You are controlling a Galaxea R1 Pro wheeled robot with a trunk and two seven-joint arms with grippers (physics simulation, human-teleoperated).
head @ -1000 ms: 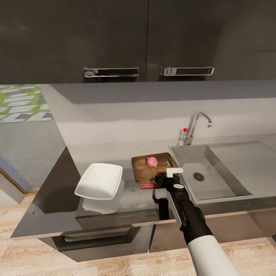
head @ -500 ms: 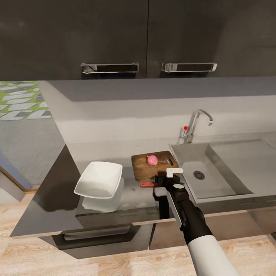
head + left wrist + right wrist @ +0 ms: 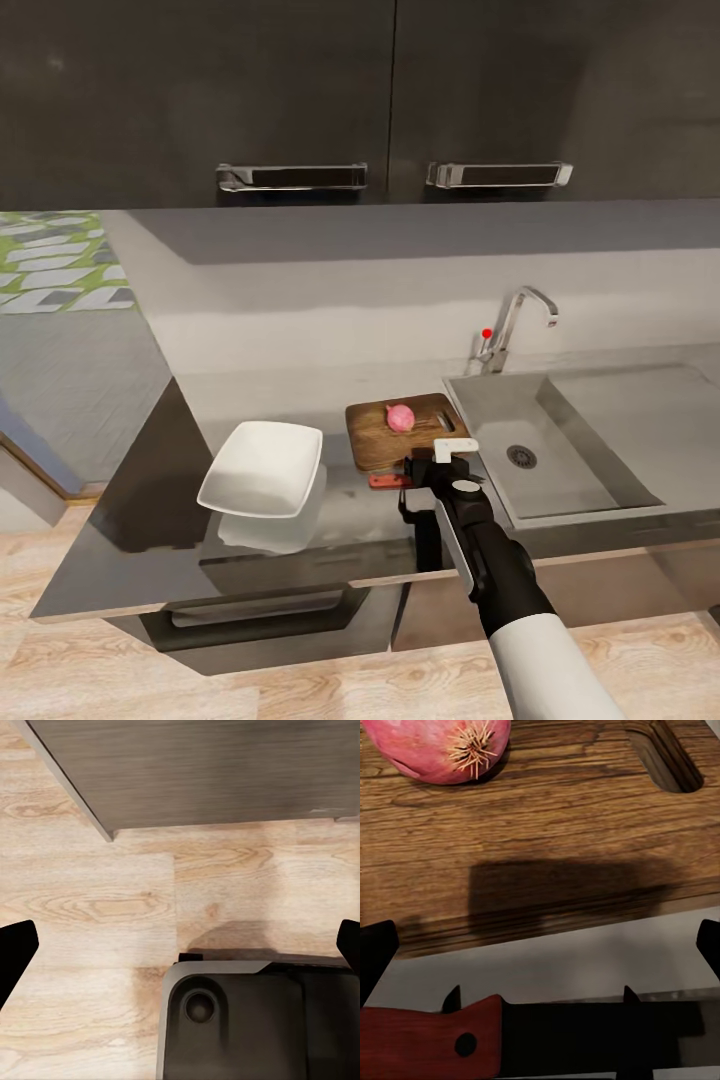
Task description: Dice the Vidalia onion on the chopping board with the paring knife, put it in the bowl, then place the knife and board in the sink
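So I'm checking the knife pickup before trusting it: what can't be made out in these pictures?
- Paring knife: the right wrist view's edge cuts off its blade tip; in the head view the right gripper covers most of it.
- Grip: whether the fingers touch the knife can be told: they do not.
- Chopping board: its near right corner sits behind the gripper in the head view.
- Onion: too small there to judge whether it is cut.

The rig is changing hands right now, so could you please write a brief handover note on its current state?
Right gripper: open, over the paring knife on the countertop beside the chopping board.
Left gripper: open, pointed at the floor.
Done: onion sits whole on the board.
Left: grasp the knife, dice, fill the bowl, put knife and board in the sink.
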